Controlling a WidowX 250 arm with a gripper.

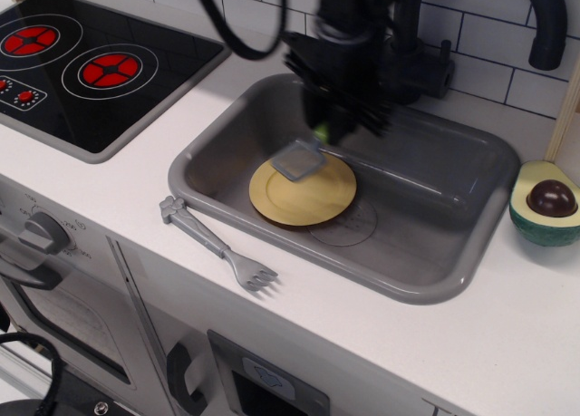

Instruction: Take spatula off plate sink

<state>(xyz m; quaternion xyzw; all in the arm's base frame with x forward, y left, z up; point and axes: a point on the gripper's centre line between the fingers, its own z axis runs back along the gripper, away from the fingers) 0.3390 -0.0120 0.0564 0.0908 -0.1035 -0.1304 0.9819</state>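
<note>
My gripper [324, 133] is shut on the green handle of the spatula [298, 160] and holds it in the air over the far edge of the plate. The grey slotted blade hangs down to the left, just above the plate's rim. The gripper and spatula are motion-blurred. The mustard-yellow plate [304, 198] lies bare on the floor of the grey sink [426, 271], left of the round drain mark.
A grey toy fork [217, 244] lies on the white counter in front of the sink. A black stovetop [82, 72] is at the left. A dark faucet [426, 62] stands behind the sink. An avocado half [546, 203] sits at the right.
</note>
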